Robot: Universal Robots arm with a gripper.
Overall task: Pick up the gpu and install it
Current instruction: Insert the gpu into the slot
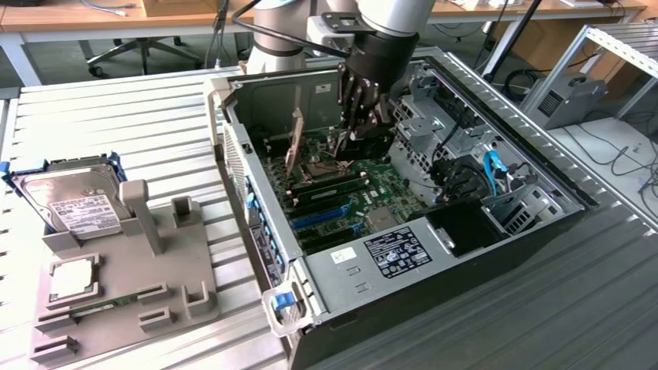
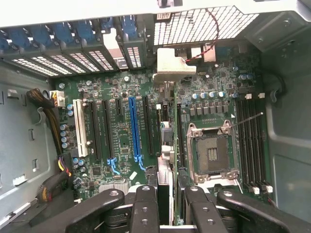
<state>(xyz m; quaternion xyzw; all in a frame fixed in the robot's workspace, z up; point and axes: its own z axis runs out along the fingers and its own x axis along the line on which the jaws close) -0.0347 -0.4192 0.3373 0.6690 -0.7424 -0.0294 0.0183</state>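
Observation:
My gripper (image 1: pixel 353 140) reaches down into the open computer case (image 1: pixel 535 166), above the motherboard (image 1: pixel 355 193). It is shut on the gpu (image 2: pixel 165 182), which the wrist view shows edge-on between the black fingers (image 2: pixel 146 206). The card's silver end bracket (image 2: pixel 172 68) points toward the case's rear wall with its blue slot clips. In the exterior view the bracket (image 1: pixel 296 140) stands upright on the exterior view's left of the gripper. The card hangs over the black slots beside the long blue slot (image 2: pixel 135 127). Whether its lower edge touches a slot is hidden.
An open CPU socket (image 2: pixel 211 151) and memory slots (image 2: pixel 252 145) lie close beside the card. Drive cages and cables (image 1: pixel 463 173) crowd the case's far side. On the exterior view's left a grey fixture (image 1: pixel 134 270) holds a hard drive (image 1: pixel 72 200), a CPU (image 1: pixel 72 279) and a memory stick (image 1: pixel 103 305).

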